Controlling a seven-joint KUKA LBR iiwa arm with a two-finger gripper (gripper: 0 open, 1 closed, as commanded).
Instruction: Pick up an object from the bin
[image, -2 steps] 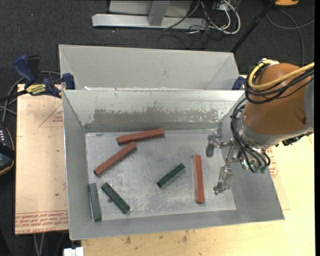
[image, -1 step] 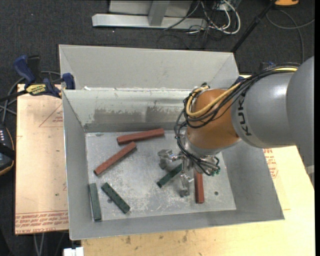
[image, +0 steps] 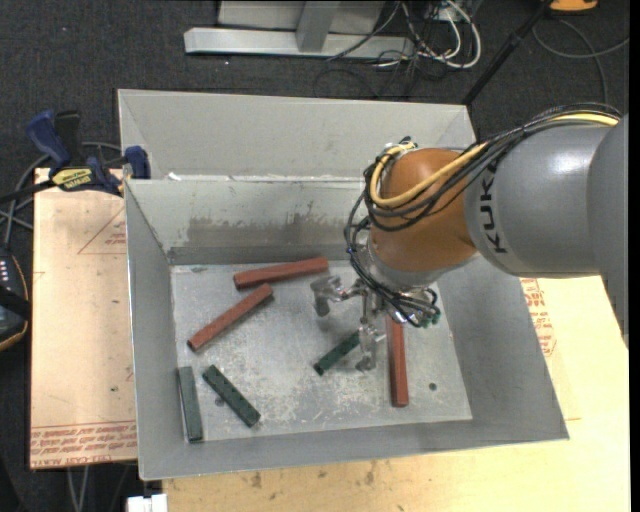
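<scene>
Down in the grey metal bin (image: 152, 300), the gripper (image: 367, 345) hung at the short dark-green bar's (image: 335, 357) right end; whether clenched or released, I couldn't tell.

three red-brown bars (image: 280, 272) (image: 230, 318) (image: 398, 368), three dark green bars (image: 188, 403) (image: 231, 395) (image: 335, 356)

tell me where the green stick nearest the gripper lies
Mid-bin, slightly right: the dark green stick lies tilted, its right end under the gripper, left of the nearest red stick.

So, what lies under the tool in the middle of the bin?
A short dark green bar lies under the tool; its left end shows, its right end is covered. Beside it, a red-brown bar has its top end hidden under the tool.
</scene>
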